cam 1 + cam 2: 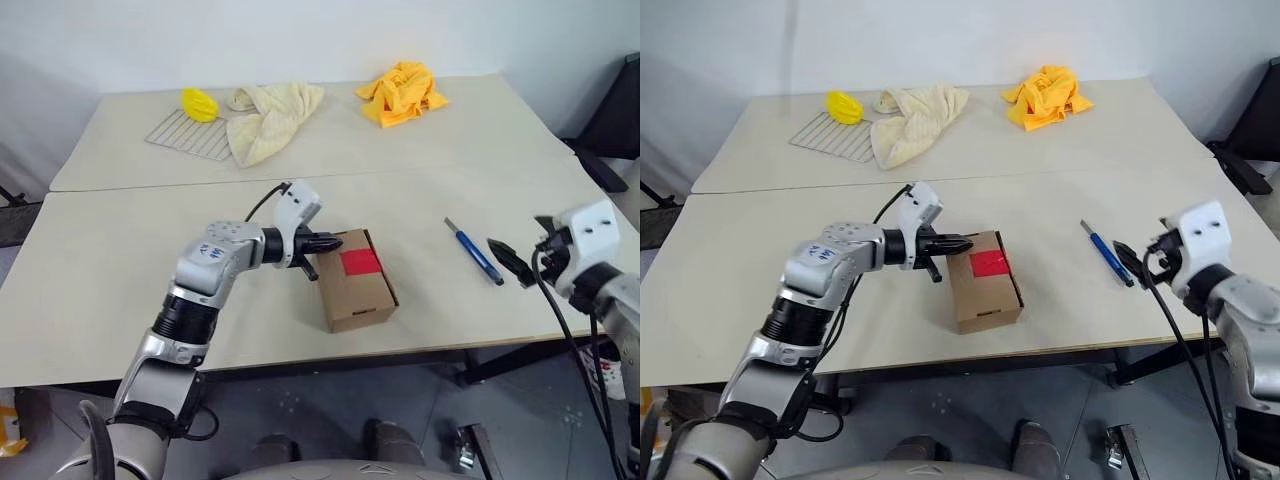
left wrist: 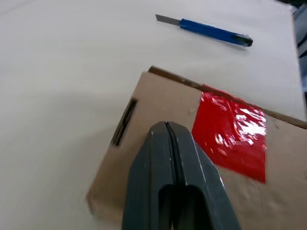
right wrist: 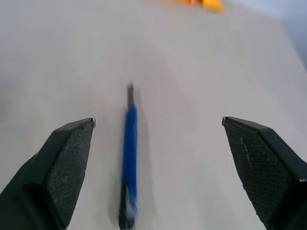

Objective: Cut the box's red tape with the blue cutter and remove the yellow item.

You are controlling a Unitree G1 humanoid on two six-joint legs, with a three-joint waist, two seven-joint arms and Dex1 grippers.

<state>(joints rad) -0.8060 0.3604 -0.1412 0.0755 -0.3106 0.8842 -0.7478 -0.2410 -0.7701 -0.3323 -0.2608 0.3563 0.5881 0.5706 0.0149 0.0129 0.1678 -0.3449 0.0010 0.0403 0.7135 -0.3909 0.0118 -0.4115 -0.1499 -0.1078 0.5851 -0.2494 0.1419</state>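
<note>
While the left gripper (image 1: 330,241), fingers pressed together and empty, hovers over the box (image 1: 357,281) by the red tape (image 1: 360,262), the right gripper (image 3: 158,158) gapes empty over the blue cutter (image 1: 473,250) lying on the table (image 1: 130,260).

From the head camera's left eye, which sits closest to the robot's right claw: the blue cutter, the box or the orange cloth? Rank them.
From the right gripper:
1. blue cutter, just beside it on the table.
2. box, mid-table toward the left arm.
3. orange cloth, at the far edge.
</note>
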